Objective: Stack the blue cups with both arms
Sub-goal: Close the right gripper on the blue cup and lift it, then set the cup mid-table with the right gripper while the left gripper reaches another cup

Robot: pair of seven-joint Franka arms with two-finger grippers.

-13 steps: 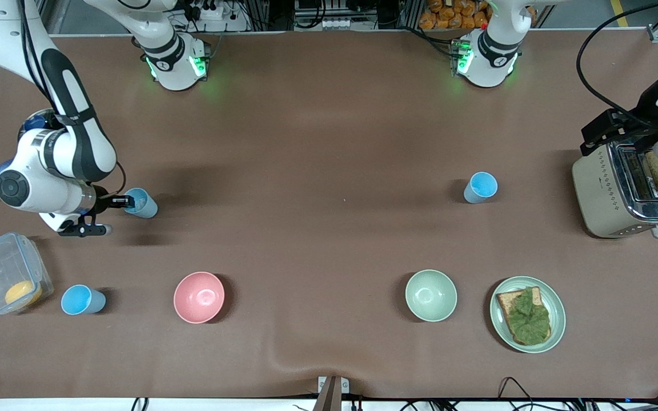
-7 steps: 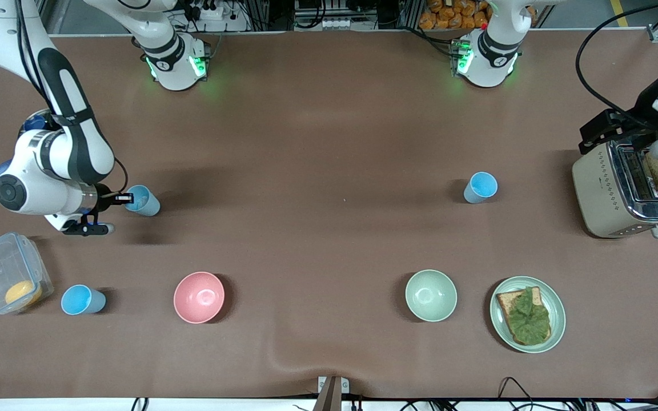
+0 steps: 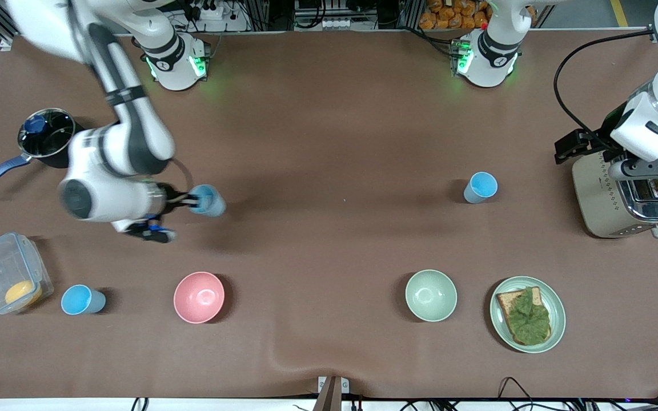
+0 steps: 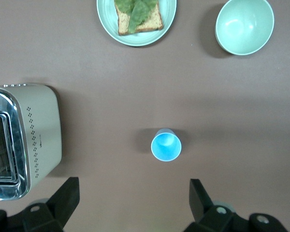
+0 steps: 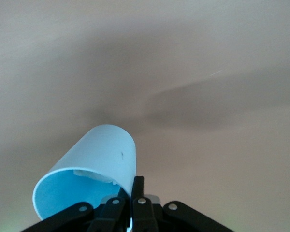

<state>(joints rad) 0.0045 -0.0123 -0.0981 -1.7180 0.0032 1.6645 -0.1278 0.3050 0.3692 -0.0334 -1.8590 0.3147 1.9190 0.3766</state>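
The pale cup [image 3: 208, 200], clamped in your right pincer [image 3: 191, 200], has lifted off the table [image 3: 329, 114] toward mid-table; your left pincer [image 4: 130, 205], spread apart, now hangs over the toaster.

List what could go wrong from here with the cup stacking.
The right gripper pinches the paler blue cup only by its rim, tilted in the air, so it may swing or slip out. The left gripper hangs open over the toaster's edge, so reaching down to the sky-blue cup could clip it.
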